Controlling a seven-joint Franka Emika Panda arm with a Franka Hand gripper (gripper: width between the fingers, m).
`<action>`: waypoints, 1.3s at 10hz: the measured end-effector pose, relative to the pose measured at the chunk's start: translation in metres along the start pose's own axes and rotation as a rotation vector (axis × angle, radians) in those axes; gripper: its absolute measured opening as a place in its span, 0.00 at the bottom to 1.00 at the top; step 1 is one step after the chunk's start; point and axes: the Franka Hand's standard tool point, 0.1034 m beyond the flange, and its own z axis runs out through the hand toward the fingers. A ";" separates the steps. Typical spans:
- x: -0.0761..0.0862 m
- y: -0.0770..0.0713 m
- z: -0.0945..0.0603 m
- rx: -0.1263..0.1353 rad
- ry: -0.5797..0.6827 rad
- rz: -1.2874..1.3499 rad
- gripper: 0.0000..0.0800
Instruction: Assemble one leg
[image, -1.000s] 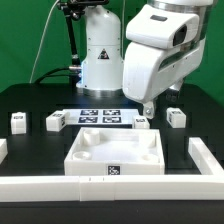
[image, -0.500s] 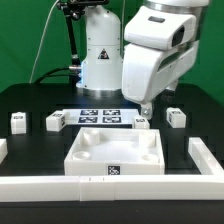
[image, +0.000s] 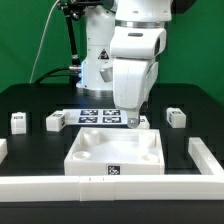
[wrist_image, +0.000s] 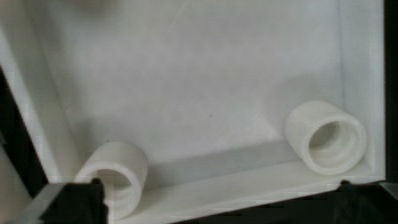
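Several legs, small white blocks with coded tags, stand on the black table: one at the far left (image: 17, 121), one beside it (image: 55, 120), one at the right (image: 176, 117), and one just right of the gripper (image: 145, 122). My gripper (image: 131, 121) hangs over the far edge of the large white panel (image: 115, 150), close beside one of the legs. In the wrist view my gripper (wrist_image: 222, 200) is open and empty, its dark fingertips (wrist_image: 64, 203) wide apart. Below it lies the panel's inside (wrist_image: 196, 90) with two round sockets (wrist_image: 329, 133).
The marker board (image: 98, 115) lies behind the panel. White rails run along the table's front (image: 40, 186) and right side (image: 205, 156). The arm's white base (image: 98, 55) stands at the back.
The arm has swung toward the exterior view's left and now hangs over the panel's far edge. The legs and the panel have not moved.
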 end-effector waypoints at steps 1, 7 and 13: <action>0.000 0.000 0.001 0.001 0.000 0.000 0.81; -0.011 -0.033 0.030 -0.052 0.034 -0.123 0.81; -0.025 -0.039 0.044 -0.042 0.035 -0.103 0.81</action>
